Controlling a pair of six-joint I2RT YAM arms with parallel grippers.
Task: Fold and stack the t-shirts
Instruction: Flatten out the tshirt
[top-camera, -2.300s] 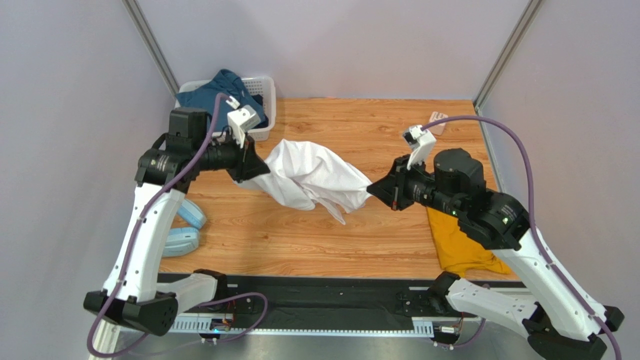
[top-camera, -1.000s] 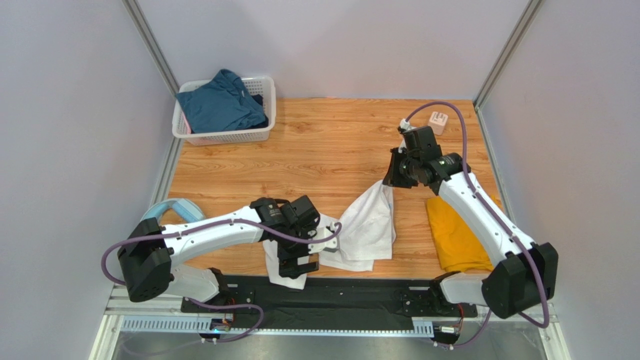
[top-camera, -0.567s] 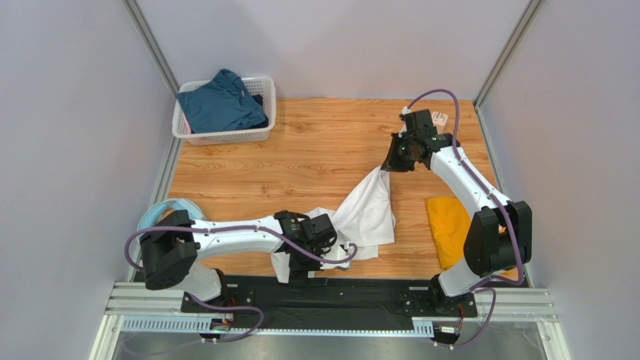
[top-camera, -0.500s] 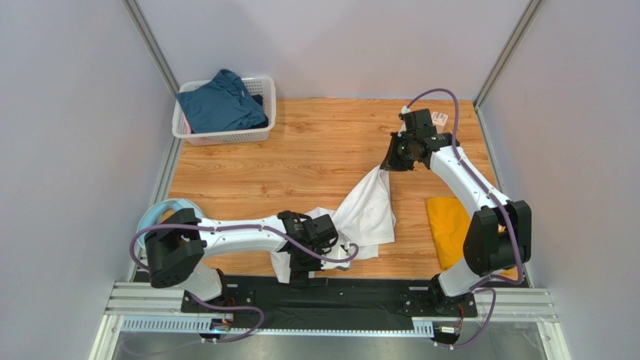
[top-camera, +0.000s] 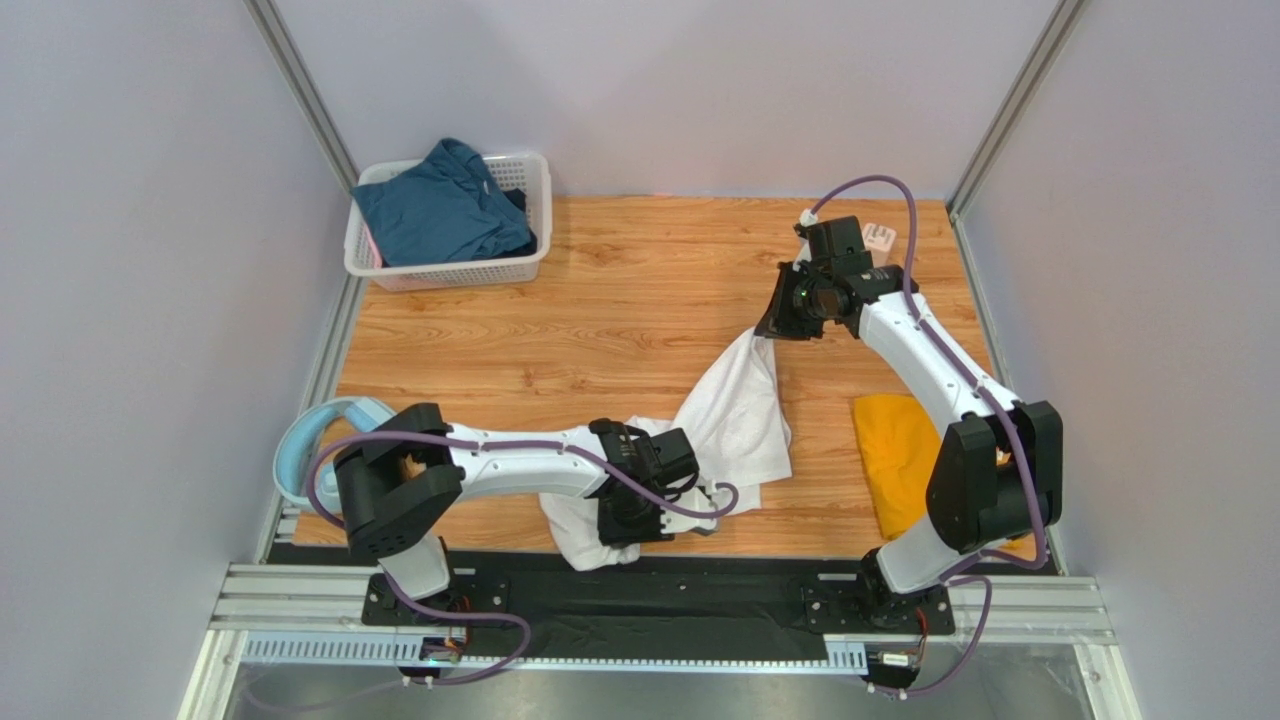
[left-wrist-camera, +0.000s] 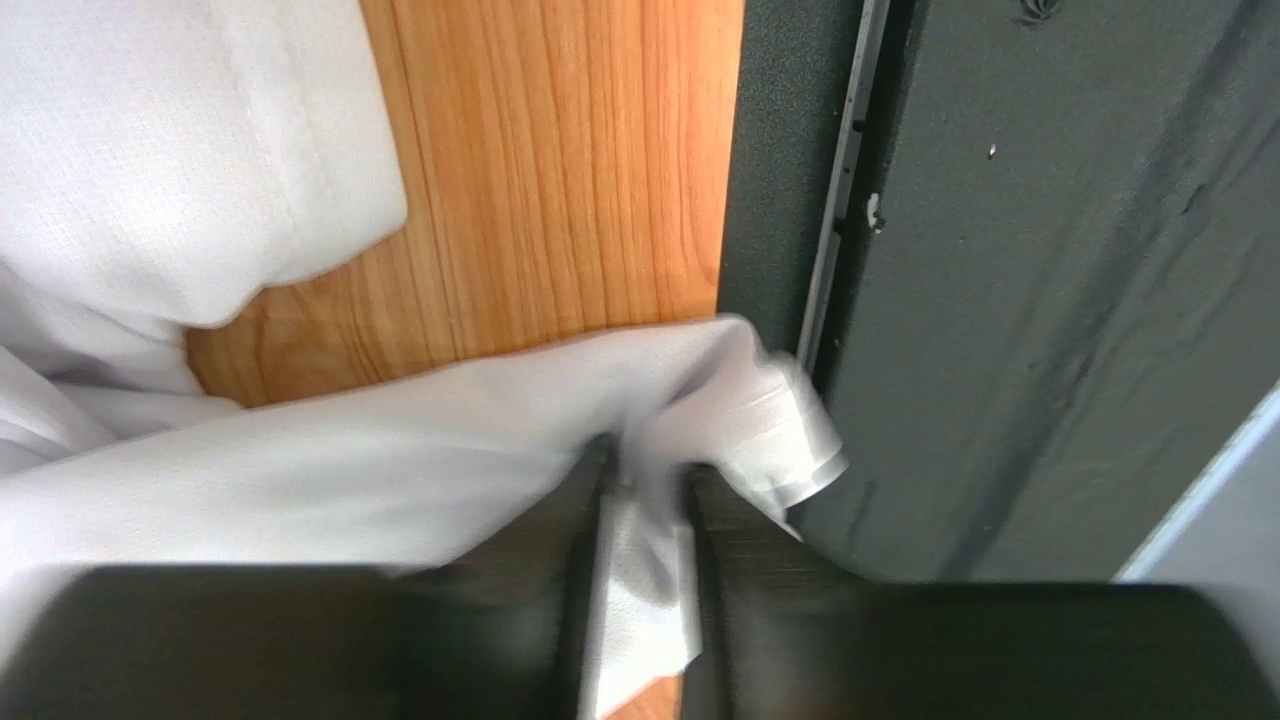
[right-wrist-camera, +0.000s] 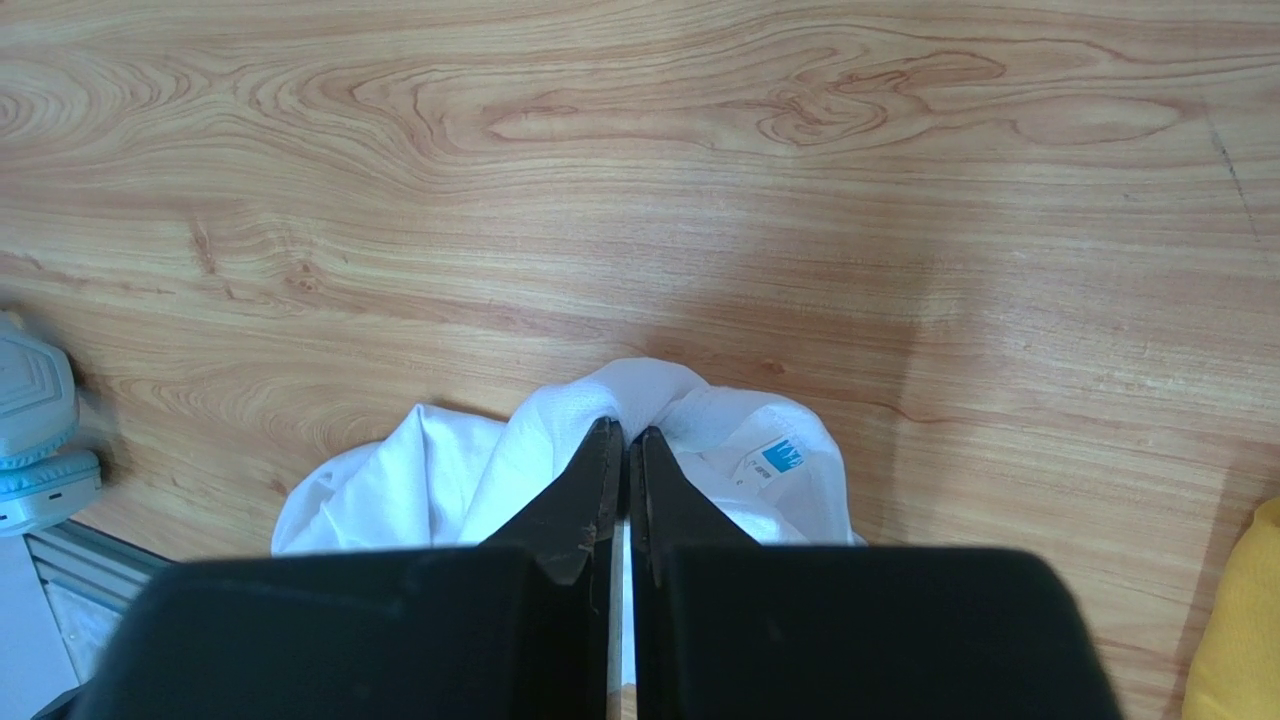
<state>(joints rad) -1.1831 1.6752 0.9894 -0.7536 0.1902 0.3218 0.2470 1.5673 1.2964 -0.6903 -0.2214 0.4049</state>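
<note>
The worktop (top-camera: 601, 323) is warm orange-brown wood with darker wavy grain. The white shirt (top-camera: 739, 428) is plain, its cloth finely dotted in the weave, with a small blue label (right-wrist-camera: 778, 456). Right of the white shirt, the mustard-yellow shirt (top-camera: 899, 465) is plain too. Behind and left of the white shirt, a dark teal shirt (top-camera: 439, 210) shows in a white lattice basket (top-camera: 451, 273). The curved pieces (top-camera: 308, 438) left of the white shirt are pale blue. The left pincer (left-wrist-camera: 649, 477) and right pincer (right-wrist-camera: 625, 438) are black; the arms (top-camera: 511, 455) are white with black joints and purple cables (top-camera: 887, 186).
</note>
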